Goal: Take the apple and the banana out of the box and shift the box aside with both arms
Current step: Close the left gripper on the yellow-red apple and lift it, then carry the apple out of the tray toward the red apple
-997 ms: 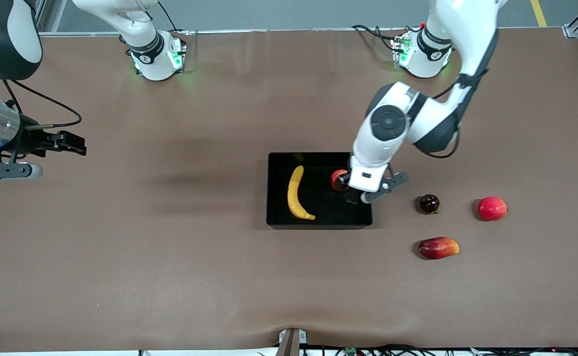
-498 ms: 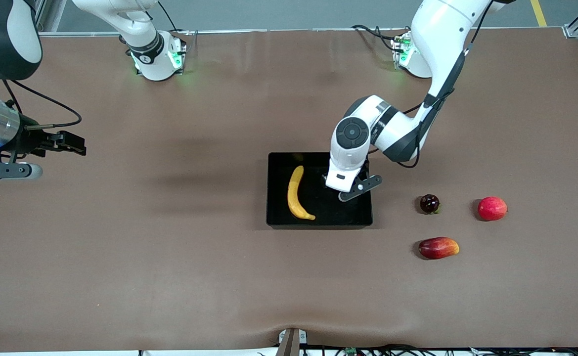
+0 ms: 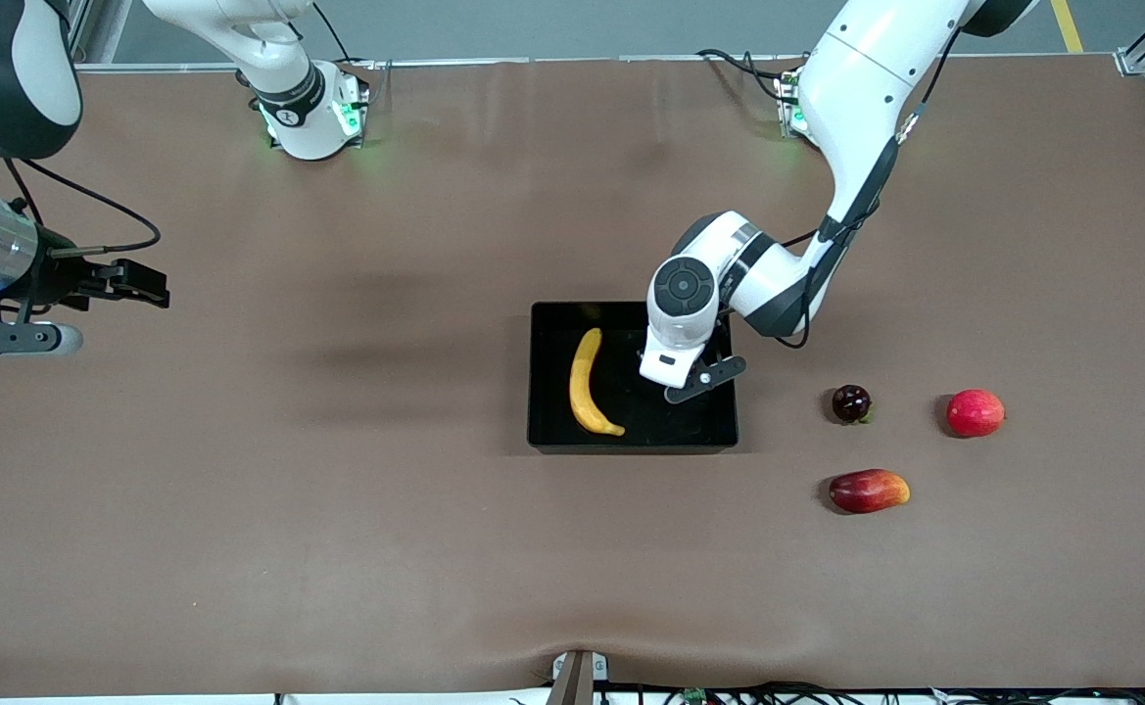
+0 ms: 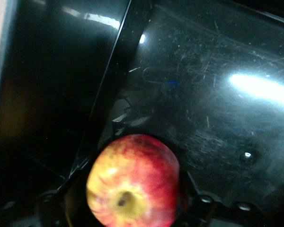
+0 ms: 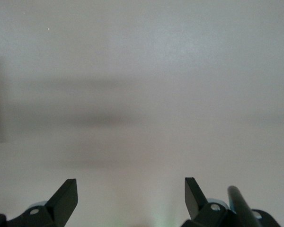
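Moved since one second ago: left arm came down, mostly straight, from above the box interior; its wrist now hides the apple from the front camera.

Left gripper (image 3: 672,377): low inside the box (image 3: 552,431), around the apple (image 4: 132,182). Wrist view shows the apple between the fingers, sitting on the box floor against a wall; whether the jaws have clamped cannot be told.

Right gripper (image 5: 131,196): jaws spread wide, nothing between them; parked over bare table at the right arm's end, waiting.

Box contents: apple, at the side toward the left arm's end; banana (image 3: 587,384), lying lengthwise at the side toward the right arm's end.

Outside box, on table (image 3: 337,548) toward the left arm's end: dark round fruit (image 3: 851,402), pinkish-red round fruit (image 3: 975,412), oblong red-and-yellow fruit (image 3: 869,491) nearer the front edge.

Progress, as judged: early. Nothing yet removed. Remaining: lift out apple, lift out banana, shift box aside with both arms.
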